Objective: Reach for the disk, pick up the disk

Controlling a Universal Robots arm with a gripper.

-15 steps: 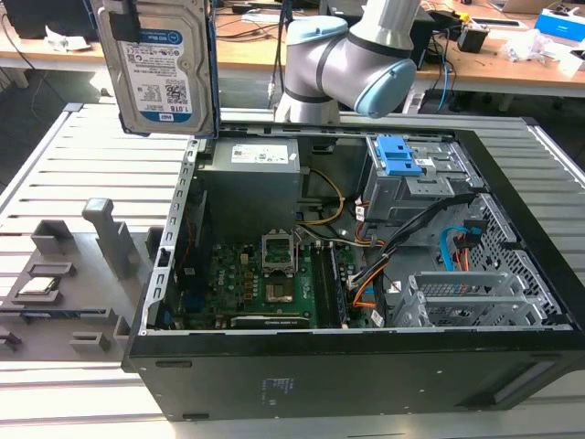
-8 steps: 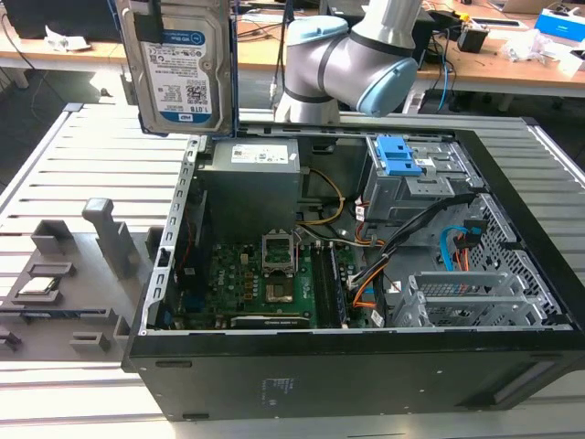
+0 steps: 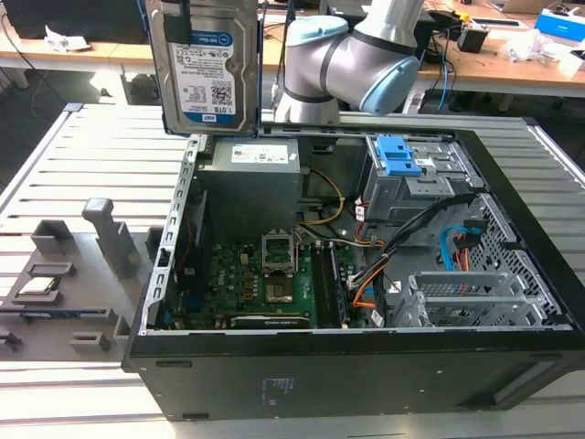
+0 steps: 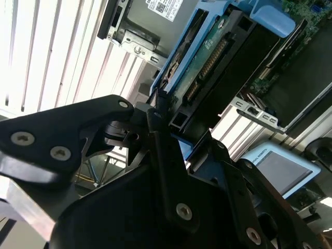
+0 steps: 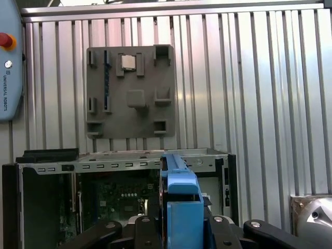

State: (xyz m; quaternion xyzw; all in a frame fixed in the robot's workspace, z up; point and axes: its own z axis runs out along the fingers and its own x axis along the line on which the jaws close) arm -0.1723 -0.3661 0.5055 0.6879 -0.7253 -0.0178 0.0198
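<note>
Exterior view, and the flat rectangular silver metal disk [image 3: 205, 66] with its white-and-blue label is up in the air! It hangs on end with its long axis vertical and its labelled face towards the camera. It sits over the far corner of the open black computer case [image 3: 366, 370], on the exterior view's left, clear of the ribbed metal worktop [image 3: 91, 165].

In the second wrist view the black end effector [image 4: 165, 120] is clamped on the disk's near end. One black finger [image 4: 111, 111] is pressed to one side, and the blue plastic side rail runs edge-on away from the grip.

The first wrist view looks along that blue rail, gripped between the black fingers, with the case below it.

Inside the case, the grey power supply box [image 3: 251, 183] sits at the far left. The green motherboard [image 3: 265, 283] lies nearer. The grey drive cage with its blue latch [image 3: 398, 155] is at the far right.

A grey plastic fixture tray [image 3: 64, 274] rests on the worktop left of the case. A small square silver chip [image 3: 37, 286] is seated in it.
</note>
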